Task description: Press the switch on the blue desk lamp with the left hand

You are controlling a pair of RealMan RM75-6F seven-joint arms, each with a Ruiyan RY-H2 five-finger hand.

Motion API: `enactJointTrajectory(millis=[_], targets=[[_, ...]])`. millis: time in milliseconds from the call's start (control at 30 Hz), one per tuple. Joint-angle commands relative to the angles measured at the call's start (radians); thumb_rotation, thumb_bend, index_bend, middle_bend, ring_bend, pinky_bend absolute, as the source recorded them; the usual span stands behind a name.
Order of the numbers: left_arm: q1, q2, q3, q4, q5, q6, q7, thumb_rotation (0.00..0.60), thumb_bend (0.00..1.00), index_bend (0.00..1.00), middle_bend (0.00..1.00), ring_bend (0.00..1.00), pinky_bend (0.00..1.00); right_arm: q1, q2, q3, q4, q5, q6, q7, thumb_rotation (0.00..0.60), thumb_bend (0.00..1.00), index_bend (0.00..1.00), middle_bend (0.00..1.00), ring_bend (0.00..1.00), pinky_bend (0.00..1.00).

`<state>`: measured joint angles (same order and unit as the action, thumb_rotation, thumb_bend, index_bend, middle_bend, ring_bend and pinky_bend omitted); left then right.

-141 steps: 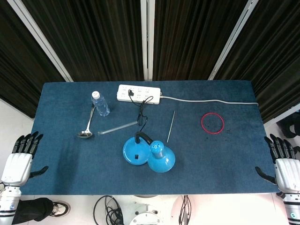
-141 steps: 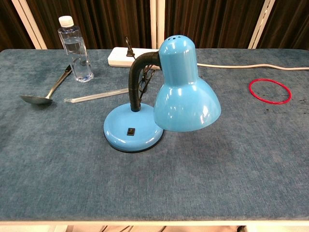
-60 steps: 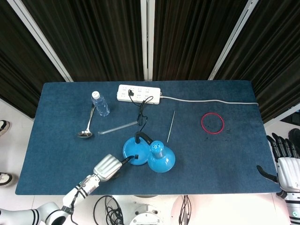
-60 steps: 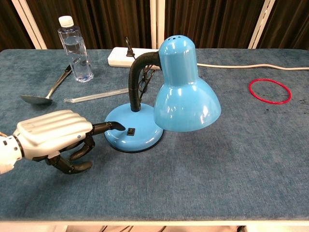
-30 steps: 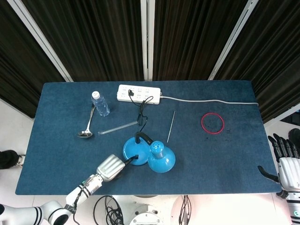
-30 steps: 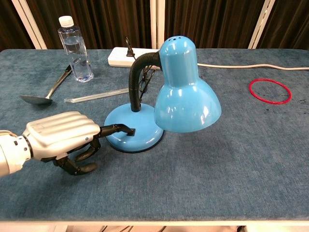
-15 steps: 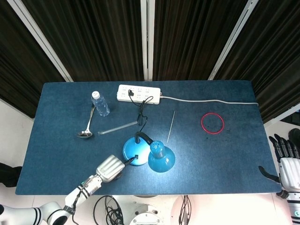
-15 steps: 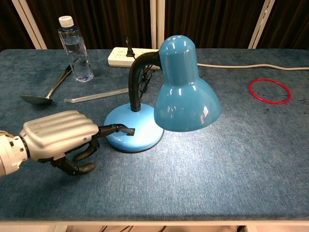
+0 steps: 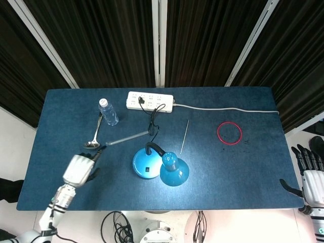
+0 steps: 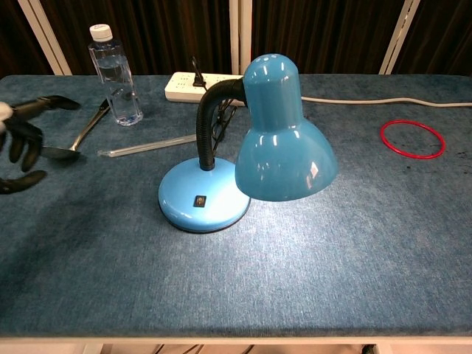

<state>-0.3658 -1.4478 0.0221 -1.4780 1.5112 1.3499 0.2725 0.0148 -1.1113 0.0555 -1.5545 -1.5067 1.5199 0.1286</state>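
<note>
The blue desk lamp (image 9: 173, 172) stands near the table's front middle, its shade (image 10: 284, 147) bent over to the right of the round base (image 10: 203, 203). A pale glow lies on the cloth around it. The small black switch (image 10: 199, 200) on the base is uncovered. My left hand (image 9: 78, 168) hovers well to the left of the lamp, apart from it, near the spoon; one finger is stretched out, the others curl in, and it holds nothing. In the chest view the left hand (image 10: 22, 140) shows only at the left edge. My right hand (image 9: 310, 177) hangs off the table's right end, fingers spread.
A water bottle (image 10: 115, 74), a spoon (image 10: 70, 144) and a clear tube (image 10: 147, 145) lie at the left rear. A white power strip (image 9: 150, 100) with the lamp's plug sits at the back. A thin rod (image 9: 185, 135) and a red ring (image 9: 229, 132) lie to the right.
My left hand has drawn back from the lamp base, where a fingertip lay on the switch, and moved far left. The lamp has been lit since half a second ago.
</note>
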Motion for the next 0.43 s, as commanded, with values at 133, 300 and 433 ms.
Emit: enactJointTrajectory(millis=[133, 300, 433], targets=[[0.117, 0.11, -0.044, 0.021, -0.082, 0.153, -0.008, 0.6, 0.08, 0.06, 0.0, 0.0, 0.01, -0.002, 0.001, -0.001, -0.007, -0.003, 0.004, -0.009, 0.6, 0.13, 0.0, 0.0, 0.0, 0.0], [0.169, 0.165, -0.044, 0.024, -0.103, 0.177, -0.102, 0.6, 0.0, 0.05, 0.0, 0.0, 0.0, -0.001, 0.003, -0.003, -0.01, -0.018, 0.012, -0.012, 0.6, 0.13, 0.0, 0.0, 0.0, 0.0], [0.191, 0.188, -0.035, 0.028, -0.1, 0.176, -0.129, 0.6, 0.0, 0.05, 0.0, 0.0, 0.0, -0.003, -0.001, -0.006, -0.008, -0.033, 0.024, -0.016, 0.6, 0.13, 0.0, 0.0, 0.0, 0.0]])
